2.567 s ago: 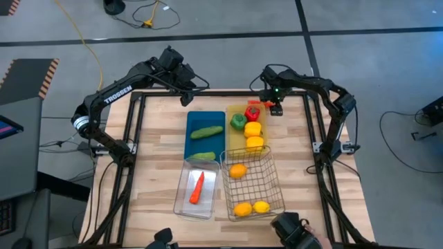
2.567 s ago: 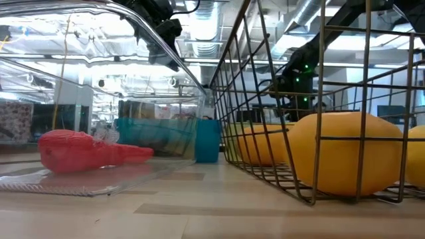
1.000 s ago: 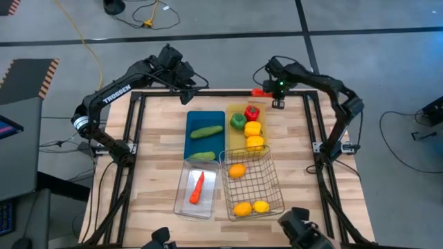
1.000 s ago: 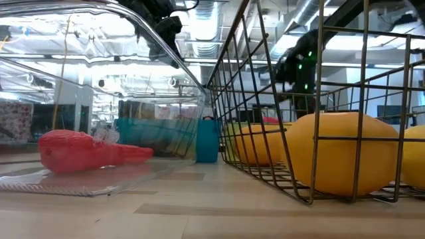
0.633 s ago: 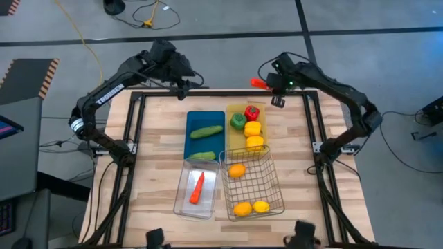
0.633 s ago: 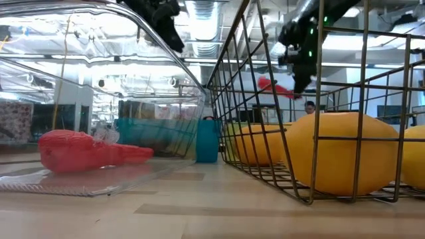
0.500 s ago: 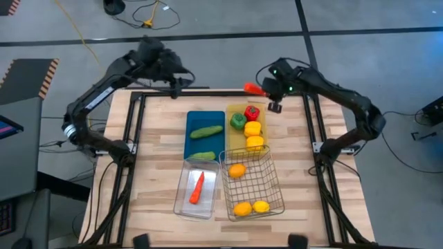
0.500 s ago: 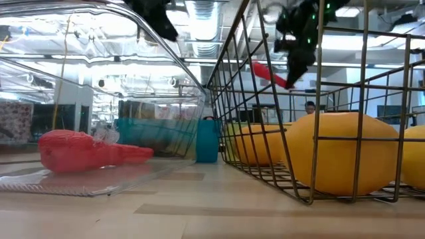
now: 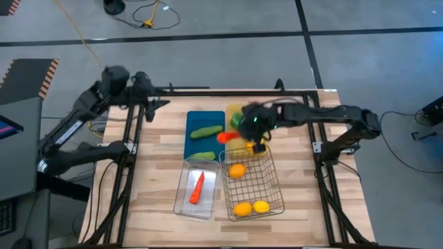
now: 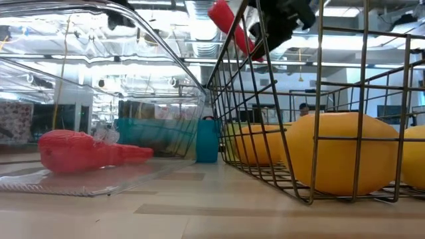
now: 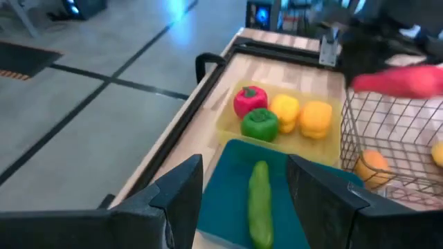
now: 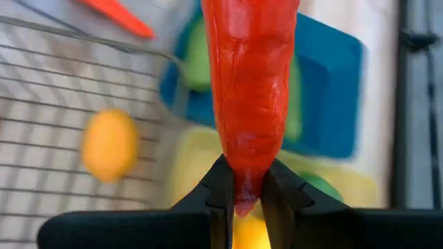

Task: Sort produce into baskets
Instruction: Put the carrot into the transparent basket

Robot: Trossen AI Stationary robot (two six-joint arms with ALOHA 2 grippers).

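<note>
My right gripper is shut on an orange-red carrot, which hangs over the seam between the blue tray and the yellow tray, just beyond the wire basket's far rim. My left gripper stands open and empty at the table's far left corner. Two cucumbers lie in the blue tray. Red, green and yellow peppers sit in the yellow tray. A second carrot lies in the clear bin. Oranges and a lemon lie in the wire basket. My right gripper pinches the carrot's narrower end between its two fingers. The fingers point toward the table's left, and the carrot runs on past them in the same line. The carrot is lifted clear, its thick end free and tipped upward.
The black frame rails run along the table's far edge and both sides. Bare wooden tabletop lies left of the trays and right of the wire basket.
My right gripper has carried the carrot from beyond the far rail toward the near edge and leftward, across the yellow tray, after closing on it. My left arm has drawn back toward the table's far left corner.
</note>
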